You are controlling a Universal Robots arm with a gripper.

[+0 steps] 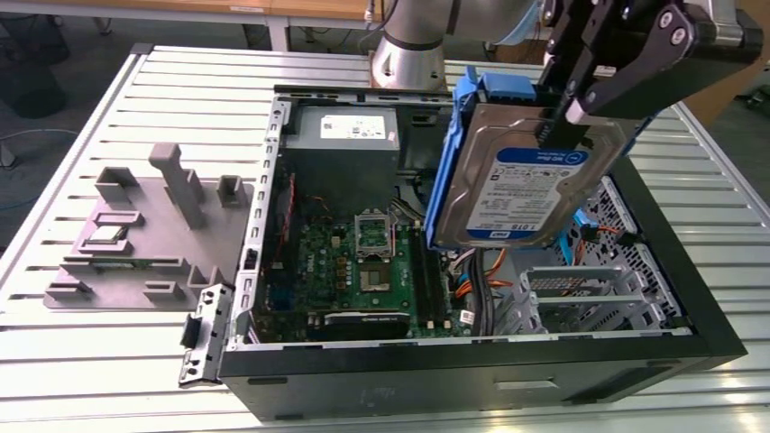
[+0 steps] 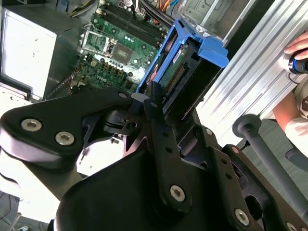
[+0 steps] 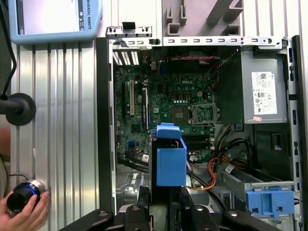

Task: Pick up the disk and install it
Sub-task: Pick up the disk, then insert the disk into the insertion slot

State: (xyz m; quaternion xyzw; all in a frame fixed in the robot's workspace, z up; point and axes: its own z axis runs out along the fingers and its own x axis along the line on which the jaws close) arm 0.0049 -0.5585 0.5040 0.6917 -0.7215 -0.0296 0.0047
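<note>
Exterior view, from its left to its right: a grey fixture (image 1: 132, 234) with upright posts lies on the slatted metal table (image 1: 72, 361), just beside the open computer case (image 1: 481, 365). Inside the case, the power supply (image 1: 343, 135) with its white sticker sits at the far end. The green motherboard (image 1: 361, 271) covers the case floor nearer the camera. Above the case's right-hand half hangs the disk (image 1: 517, 189), clear of everything inside. It is tilted steeply, its blue-and-white label faces the camera and its blue carrier frame runs along its edge. The gripper (image 1: 563, 122) grasps it from above, with its fingers clamped on the disk's upper part. Below the disk, in the case's near right corner, stands the perforated metal drive cage (image 1: 578, 289), with orange and black cables beside it.

In the second wrist view, the motherboard (image 2: 115, 48) lies in the case beneath the gripper (image 2: 149, 98). One black finger (image 2: 161, 139) runs up to the disk (image 2: 192, 53), whose connector edge sits inside the blue frame. A person's hand (image 2: 298, 48) is outside the case, on a round blue-ringed knob.

In the first wrist view, the hand (image 3: 24, 214) on that knob is outside the case. The disk (image 3: 171, 161) hovers edge-on over the motherboard (image 3: 168, 101). The power supply (image 3: 264, 94) fills one end of the case, and a bare blue bracket (image 3: 269, 202) sits in the case near it.
</note>
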